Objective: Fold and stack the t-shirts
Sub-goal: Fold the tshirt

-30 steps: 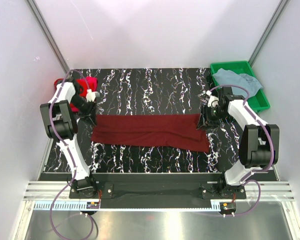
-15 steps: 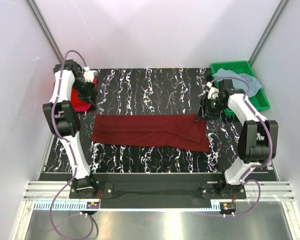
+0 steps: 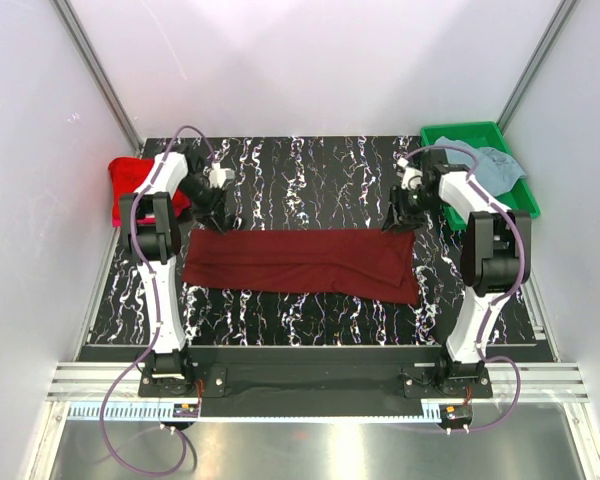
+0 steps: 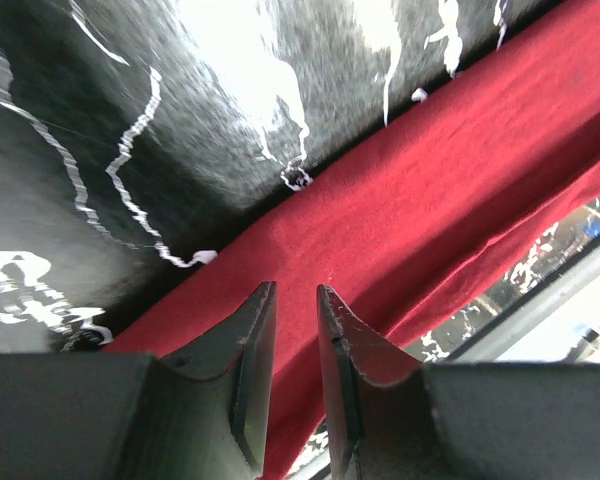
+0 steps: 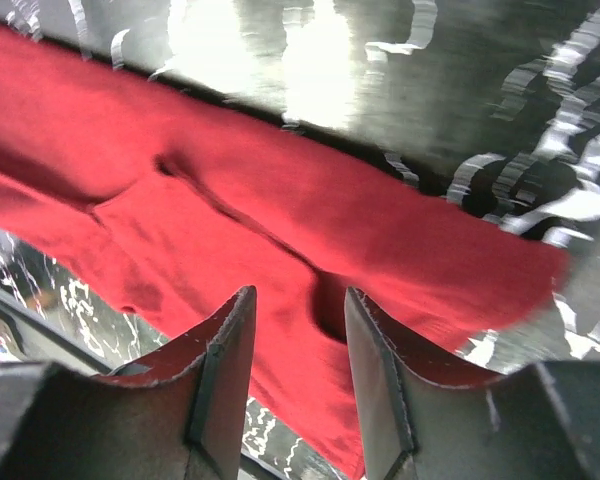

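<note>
The dark maroon t-shirt (image 3: 300, 262) lies folded into a long flat strip across the middle of the table. My left gripper (image 3: 218, 222) hovers at its far left corner, jaws a narrow gap apart and empty; the cloth (image 4: 430, 180) shows under the fingertips (image 4: 293, 287). My right gripper (image 3: 392, 225) is open and empty over the far right corner, with the cloth (image 5: 230, 200) below its jaws (image 5: 298, 291). The bright red t-shirt (image 3: 130, 180) lies bunched at the back left. The grey-blue t-shirt (image 3: 480, 160) lies in the green tray. The pink t-shirt is not in view.
The green plastic tray (image 3: 515, 200) stands at the back right corner. The black marbled table (image 3: 310, 170) is walled by white panels at the back and sides. Both arm bases stand at the near edge.
My left arm swung from the red t-shirt at the back left over to the maroon t-shirt's far left corner. My right gripper shifted slightly left and back at the right end.
</note>
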{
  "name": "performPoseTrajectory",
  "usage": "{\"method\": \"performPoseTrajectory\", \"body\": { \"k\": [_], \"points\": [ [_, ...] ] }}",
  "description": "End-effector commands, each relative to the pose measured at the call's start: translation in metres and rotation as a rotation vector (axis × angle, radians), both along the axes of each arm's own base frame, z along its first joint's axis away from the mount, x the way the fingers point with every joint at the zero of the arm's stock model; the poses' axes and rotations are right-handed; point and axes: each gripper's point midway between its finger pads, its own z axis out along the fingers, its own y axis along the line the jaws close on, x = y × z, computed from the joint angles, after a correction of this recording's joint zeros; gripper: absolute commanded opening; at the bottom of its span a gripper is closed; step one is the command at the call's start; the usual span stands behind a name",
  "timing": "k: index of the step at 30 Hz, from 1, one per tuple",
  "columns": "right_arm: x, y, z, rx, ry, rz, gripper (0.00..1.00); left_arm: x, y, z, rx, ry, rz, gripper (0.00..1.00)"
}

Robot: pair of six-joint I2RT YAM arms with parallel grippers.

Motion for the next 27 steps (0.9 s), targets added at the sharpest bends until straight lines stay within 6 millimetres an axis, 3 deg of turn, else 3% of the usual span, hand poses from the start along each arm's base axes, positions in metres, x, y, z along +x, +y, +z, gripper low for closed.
{"method": "performPoseTrajectory", "body": {
  "k": [1,3,11,17,23,27],
  "points": [
    [0.002,0.027,0.016,0.000,-0.054,0.107,0.48,-0.053,-0.010,0.030,-0.054,0.195,-0.006,0.27],
    [-0.002,0.037,0.015,0.001,-0.051,0.131,0.47,-0.058,-0.011,0.028,-0.060,0.215,-0.003,0.26],
    [-0.013,0.043,0.003,-0.020,-0.018,0.159,0.48,-0.075,-0.009,0.029,-0.044,0.253,-0.003,0.28],
    [-0.003,0.055,0.002,-0.014,-0.030,0.175,0.48,-0.105,-0.008,0.034,-0.024,0.315,0.001,0.28],
    [0.004,0.063,0.006,0.001,-0.044,0.174,0.48,-0.148,-0.005,0.044,-0.002,0.360,-0.022,0.27],
    [0.004,0.064,0.010,0.005,-0.057,0.169,0.48,-0.156,0.010,0.057,0.091,0.296,-0.045,0.27]
  ]
}}
